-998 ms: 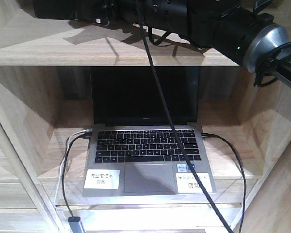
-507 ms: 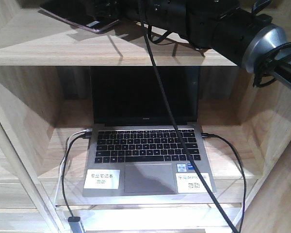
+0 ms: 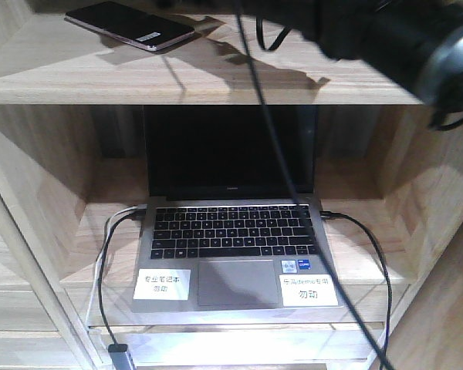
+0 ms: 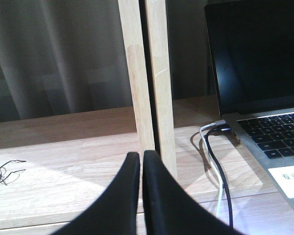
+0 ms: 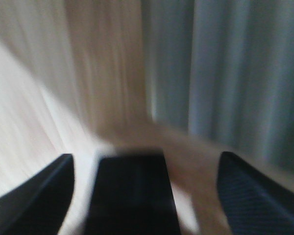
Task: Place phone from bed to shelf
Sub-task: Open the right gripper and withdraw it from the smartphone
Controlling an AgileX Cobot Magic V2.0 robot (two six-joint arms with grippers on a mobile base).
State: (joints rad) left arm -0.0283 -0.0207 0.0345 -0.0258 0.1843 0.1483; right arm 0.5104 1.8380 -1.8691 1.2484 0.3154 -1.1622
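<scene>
Pale wood shelf (image 3: 77, 81), glossy black phone (image 3: 131, 25) flat on top board, open laptop (image 3: 233, 223) in compartment below, right gripper (image 5: 144, 171) jaws apart, left gripper (image 4: 141, 166) jaws closed, empty.

You are looking at a shelf (image 3: 177, 81) of pale wood with an open grain and a matt, unvarnished look; its boards show the same dull finish in the left wrist view. The phone (image 3: 131, 25) on the top board is glossy black glass with a pinkish metallic edge and a small white paper sticker. Below it, the laptop (image 3: 235, 262) has a smooth matt grey metal body, matt black plastic keys, a dark shiny screen and two white paper labels. The cables (image 3: 102, 270) beside it look like smooth rubbery plastic, black and white. The left gripper (image 4: 141, 196) has smooth matt black fingers. The right gripper (image 5: 144, 196) fingers look dark and finely textured, though the view is blurred. Behind them hangs grey cloth curtain (image 4: 54, 54) in soft folds.
</scene>
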